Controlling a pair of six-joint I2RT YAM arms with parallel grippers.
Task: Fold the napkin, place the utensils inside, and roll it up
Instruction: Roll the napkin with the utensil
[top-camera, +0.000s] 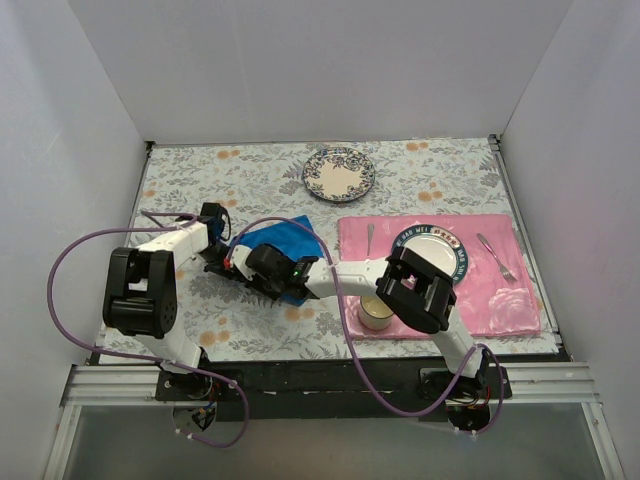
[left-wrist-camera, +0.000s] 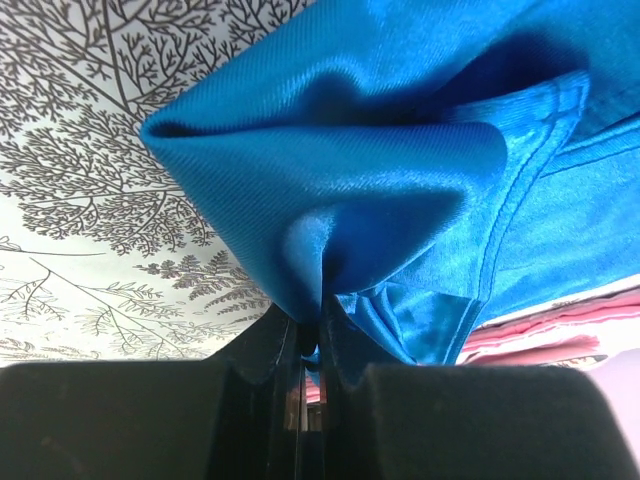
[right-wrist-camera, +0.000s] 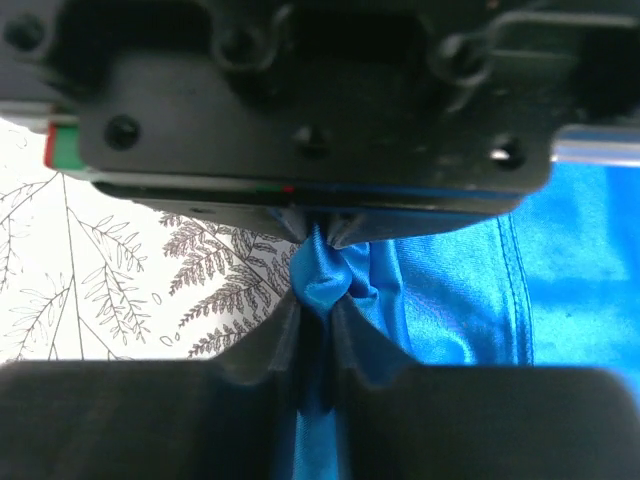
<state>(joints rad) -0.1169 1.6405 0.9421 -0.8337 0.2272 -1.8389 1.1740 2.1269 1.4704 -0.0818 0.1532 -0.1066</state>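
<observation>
Left gripper (left-wrist-camera: 312, 338), right gripper (right-wrist-camera: 320, 318) both clamped tight on napkin (left-wrist-camera: 350, 170), bunched just left of placemat (top-camera: 510, 300); I can't call its axis.

Much of the napkin (top-camera: 288, 240) and the blue-rimmed plate (top-camera: 437, 242) behind the right arm (top-camera: 336, 278).

I am seeing bright, even, diffuse light coming from overhead in the top view, with the arms (top-camera: 340, 278) casting only soft, faint shadows on the desk (top-camera: 200, 185). In both wrist views the napkin (left-wrist-camera: 400, 190) is throwing satin glare along its folds, while the left fingers (left-wrist-camera: 120, 420) and right fingers (right-wrist-camera: 120, 420) are showing up close, blurred and underexposed.
</observation>
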